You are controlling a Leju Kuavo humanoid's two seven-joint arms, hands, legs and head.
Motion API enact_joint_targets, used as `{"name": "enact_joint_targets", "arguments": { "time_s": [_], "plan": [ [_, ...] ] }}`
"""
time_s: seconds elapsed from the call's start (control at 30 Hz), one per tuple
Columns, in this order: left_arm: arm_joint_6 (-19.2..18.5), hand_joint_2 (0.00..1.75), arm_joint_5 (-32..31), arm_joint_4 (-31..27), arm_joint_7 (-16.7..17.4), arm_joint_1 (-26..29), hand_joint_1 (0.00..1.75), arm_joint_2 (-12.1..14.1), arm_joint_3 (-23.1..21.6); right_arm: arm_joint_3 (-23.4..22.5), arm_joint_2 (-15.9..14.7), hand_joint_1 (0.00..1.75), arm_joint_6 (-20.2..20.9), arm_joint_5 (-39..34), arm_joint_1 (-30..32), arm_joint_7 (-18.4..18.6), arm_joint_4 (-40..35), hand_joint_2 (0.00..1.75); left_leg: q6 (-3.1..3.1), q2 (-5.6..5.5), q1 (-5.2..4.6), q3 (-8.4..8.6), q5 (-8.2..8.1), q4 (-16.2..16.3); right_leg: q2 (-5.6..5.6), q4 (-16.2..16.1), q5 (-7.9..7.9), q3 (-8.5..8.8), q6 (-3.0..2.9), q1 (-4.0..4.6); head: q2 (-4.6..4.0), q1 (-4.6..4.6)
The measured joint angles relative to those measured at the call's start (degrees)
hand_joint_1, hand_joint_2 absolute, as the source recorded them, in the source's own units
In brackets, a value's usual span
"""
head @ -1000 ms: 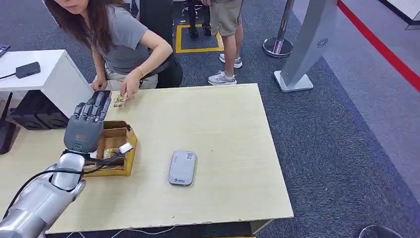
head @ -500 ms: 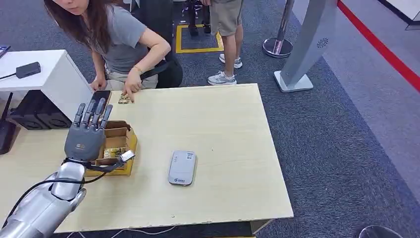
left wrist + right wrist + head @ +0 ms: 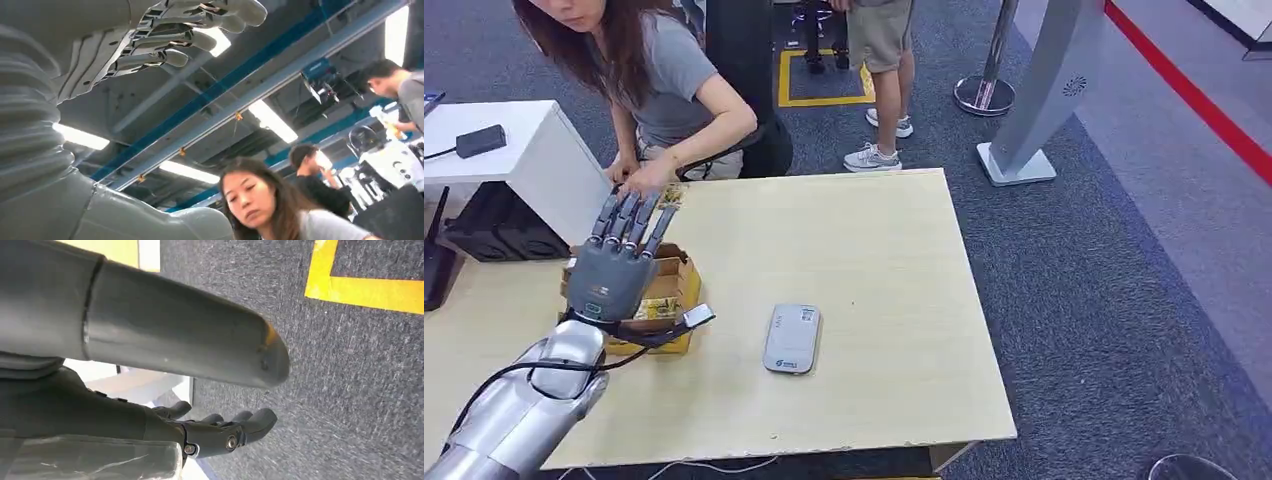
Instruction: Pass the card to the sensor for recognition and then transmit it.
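Since a second ago: spread the fingers of the grey left hand (image 3: 614,265), formerly held together, and carried that hand a little closer to the flat grey rounded-rectangle sensor (image 3: 791,338). Now poised above the open brown cardboard box (image 3: 674,262) that sits just beside the sensor, on the robot's left of it. Fingers apart, nothing between them; same reading from the left wrist view, with the left hand (image 3: 165,35) splayed against the ceiling lights. No grasp made yet.

Meaning for the task, as a judgement: a reach in preparation, not a pick. Still to lower into the box, take a card, bring it over the sensor and hand it on. Early stage, then.

As for the task's thing: small yellow-printed cards (image 3: 656,308) lying in the box, partly hidden under the hand, close to the sensor but not on it. One more patterned card (image 3: 672,194) at the far edge of the pale wooden table (image 3: 874,260), well beyond the sensor. Cannot tell which of these is meant for the reading.

Also different from the earlier frame: the person's hand (image 3: 646,180), then pressing on that far card, now shifted off it, further from the sensor. Sensor itself unmoved, nothing on top.

Seen in the right wrist view: the dark right hand (image 3: 220,432) hanging over grey carpet, fingers loosely extended and holding nothing.
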Motion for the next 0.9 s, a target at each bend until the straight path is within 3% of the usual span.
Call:
{"name": "enact_joint_targets", "arguments": {
  "time_s": [0.23, 0.43, 0.57, 0.73, 0.9],
  "plan": [
    [-0.46, 1.75, 0.0, -1.2, -1.0, -0.37, 0.0, -0.65, 0.35, -0.52, 0.0, 0.0, -0.2, -0.13, 0.07, 1.13, -0.02, 0.0, 0.0, 0.0, 0.01, 0.0, 0.0, 0.0, 0.0, 0.01, 0.0, -0.01, 0.0, 0.0, 0.0, -0.02],
    [-2.45, 1.75, 0.02, -2.95, -3.57, 0.11, 0.0, -1.42, 4.27, -1.01, 0.0, 0.0, -0.74, -0.15, 0.31, 2.12, -0.02, 0.0, 0.0, 0.02, 0.0, -0.01, 0.0, 0.0, 0.02, 0.01, 0.0, 0.0, 0.0, 0.0, 0.0, 0.02],
    [-4.11, 1.75, 0.02, -3.43, -4.04, 2.09, 0.0, -1.79, 6.95, -1.25, 0.0, 0.0, -1.07, -0.96, 0.39, 2.1, -0.04, 0.0, 0.0, 0.02, 0.0, -0.03, 0.0, 0.0, 0.01, 0.01, -0.01, 0.0, 0.0, 0.0, 0.0, 0.0],
    [-4.79, 1.75, 0.02, -3.43, -1.99, 5.78, 0.0, -1.07, 7.21, -1.62, -0.33, 0.0, -2.03, -1.13, 0.55, 2.12, -0.09, 0.0, 0.0, 0.06, 0.0, -0.02, -0.01, 0.0, 0.06, 0.01, -0.01, -0.02, 0.0, 0.0, 0.0, -0.02],
    [-6.38, 1.75, 0.02, -5.39, -2.78, 10.61, 0.0, -0.94, 8.24, -2.4, -0.48, 0.0, -1.95, -2.1, 0.63, 2.54, -0.09, 0.0, 0.01, 0.07, 0.0, -0.04, -0.03, 0.0, 0.06, 0.0, -0.01, -0.05, 0.0, 0.0, 0.0, 0.0]
  ]
}}
